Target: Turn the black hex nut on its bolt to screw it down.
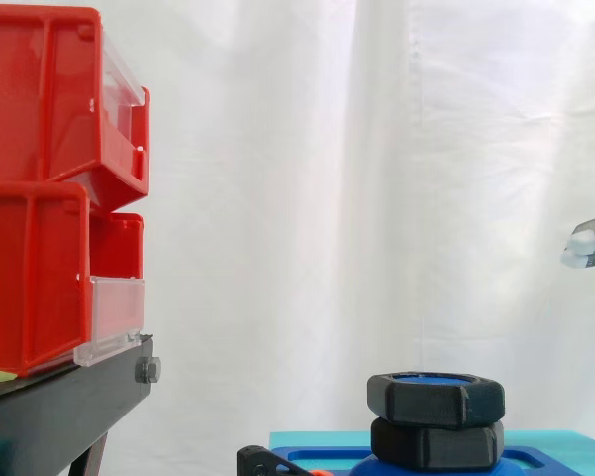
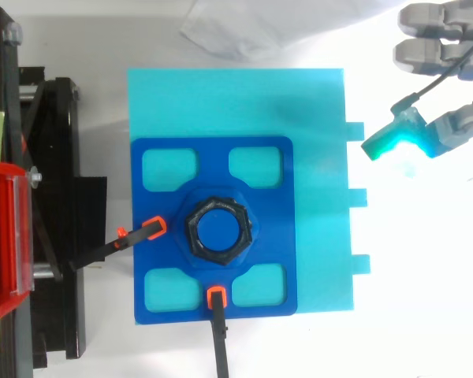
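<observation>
Your hand (image 2: pixel 457 126) hangs loose and empty, well apart from the nut (image 2: pixel 191 231); come in off-centre and its pads (image 2: pixel 386 142) may slip off the flats.

The hand (image 2: pixel 445 53) hangs, fingers relaxed, well apart from the black hex nut (image 2: pixel 191 232)

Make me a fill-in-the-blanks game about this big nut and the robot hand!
1. The top black hex nut sits around a ___ bolt.
2. The hand is off to the side of the nut, open, and holds ___.
3. The bins stacked on the black stand are ___.

Missing words: blue; nothing; red.
</observation>
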